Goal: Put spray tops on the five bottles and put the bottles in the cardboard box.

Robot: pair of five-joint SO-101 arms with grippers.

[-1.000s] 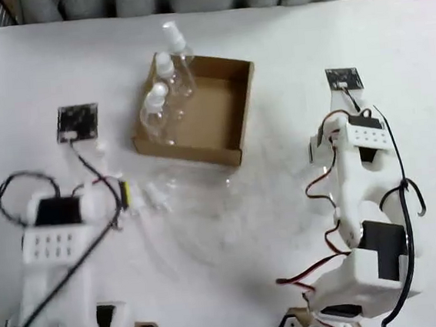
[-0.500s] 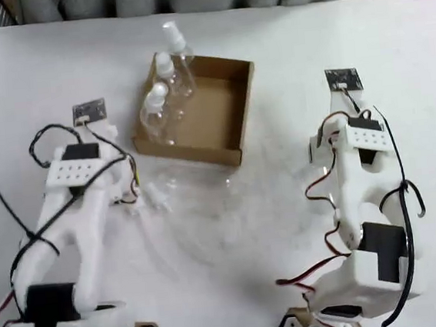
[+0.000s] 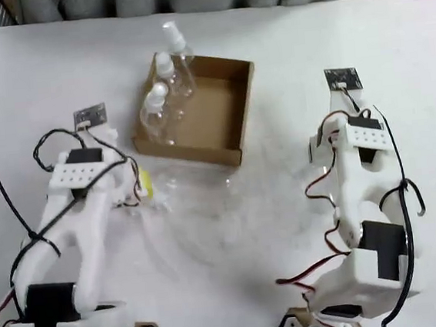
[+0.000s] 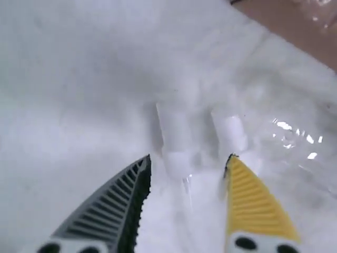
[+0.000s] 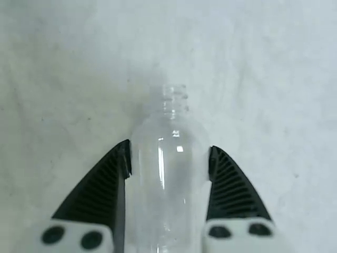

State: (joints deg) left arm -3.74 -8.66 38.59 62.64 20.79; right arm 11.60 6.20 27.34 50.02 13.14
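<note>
Right gripper [image 5: 169,149] is clamped on a clear, uncapped plastic bottle [image 5: 167,126], gripping its body with the threaded neck free. Left gripper [image 4: 188,157] is spread open, lined up on one of two small white plastic spray tops [image 4: 174,138] lying on the white table [image 3: 268,43] near the brown cardboard box [image 3: 190,149]. Three capped bottles [image 3: 158,107] sit inside it. Tops look light, rigid and slick, likely to skid, so pinch across the collar. Bottle looks thin-walled, so squeeze gently.
</note>
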